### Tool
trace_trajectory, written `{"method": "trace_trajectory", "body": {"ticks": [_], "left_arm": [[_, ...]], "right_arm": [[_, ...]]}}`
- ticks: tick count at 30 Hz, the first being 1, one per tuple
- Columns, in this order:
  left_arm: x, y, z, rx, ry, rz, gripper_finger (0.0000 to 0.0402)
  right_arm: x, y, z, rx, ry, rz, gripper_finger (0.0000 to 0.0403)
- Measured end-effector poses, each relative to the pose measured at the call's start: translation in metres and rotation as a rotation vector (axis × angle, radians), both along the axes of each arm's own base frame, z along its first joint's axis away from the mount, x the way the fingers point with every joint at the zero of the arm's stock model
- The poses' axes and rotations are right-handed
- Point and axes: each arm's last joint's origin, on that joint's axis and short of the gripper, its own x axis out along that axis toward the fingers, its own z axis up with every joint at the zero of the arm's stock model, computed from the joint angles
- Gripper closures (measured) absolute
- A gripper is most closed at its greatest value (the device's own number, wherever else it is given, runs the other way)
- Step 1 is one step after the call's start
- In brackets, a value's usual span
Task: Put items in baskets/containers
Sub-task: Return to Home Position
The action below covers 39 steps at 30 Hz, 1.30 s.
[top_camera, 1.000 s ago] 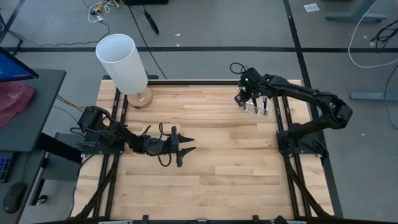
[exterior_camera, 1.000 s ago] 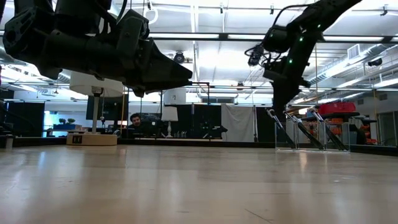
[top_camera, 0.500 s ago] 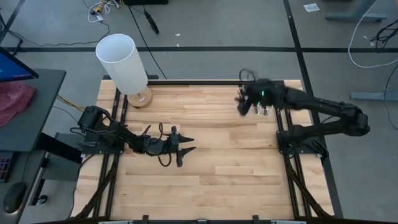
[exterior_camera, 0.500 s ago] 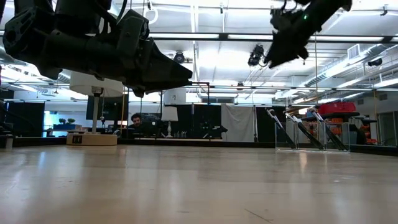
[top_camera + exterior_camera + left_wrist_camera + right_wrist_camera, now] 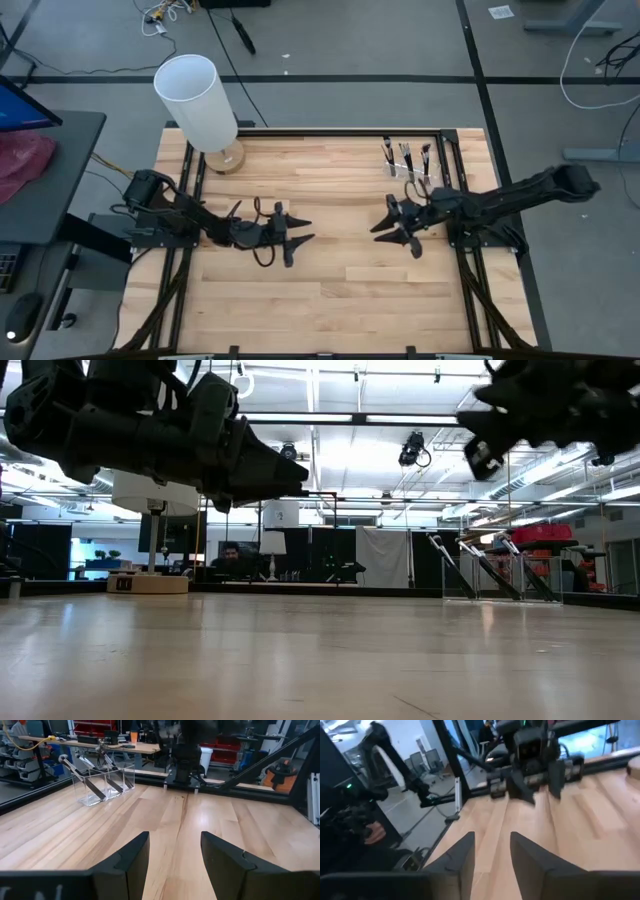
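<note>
Clear plastic organizer (image 5: pixel 411 177) at the table's far right holds what look like several leaning makeup brushes (image 5: pixel 405 156). Mid-table, left gripper (image 5: pixel 298 232) and right gripper (image 5: pixel 386 222) face each other, both with fingers spread.

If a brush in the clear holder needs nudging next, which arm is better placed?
Right: the right gripper is nearer the clear holder, on its side; the left gripper waits farther off.
</note>
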Motion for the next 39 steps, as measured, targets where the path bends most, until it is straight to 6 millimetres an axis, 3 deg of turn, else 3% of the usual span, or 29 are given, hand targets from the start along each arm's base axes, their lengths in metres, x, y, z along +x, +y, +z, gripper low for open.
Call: {"method": "trace_trajectory", "body": {"ticks": [5, 10, 22, 28, 33, 39], "left_arm": [[-0.01, 0.004, 0.015, -0.016, -0.049, -0.006, 0.022], [-0.04, 0.02, 0.031, -0.083, -0.127, -0.006, 0.022], [-0.118, 0.065, 0.027, -0.247, -0.275, 0.001, 0.022], [-0.128, 0.084, 0.025, -0.254, -0.198, -0.045, 0.022], [-0.14, 0.1, 0.029, -0.238, -0.223, 0.016, 0.022], [-0.15, 0.095, 0.04, -0.24, -0.288, -0.066, 0.0223]], "right_arm": [[-0.025, -0.005, -0.01, 0.024, -0.032, -0.003, 0.0304], [-0.046, -0.014, -0.013, 0.02, -0.068, -0.008, 0.0333], [-0.07, -0.025, -0.026, -0.048, 0.016, -0.092, 0.0365], [-0.074, -0.027, -0.026, -0.055, 0.022, -0.104, 0.0365], [-0.074, -0.027, -0.026, -0.049, 0.023, -0.105, 0.0365], [-0.074, -0.027, -0.027, -0.036, 0.031, -0.106, 0.0365]]}}
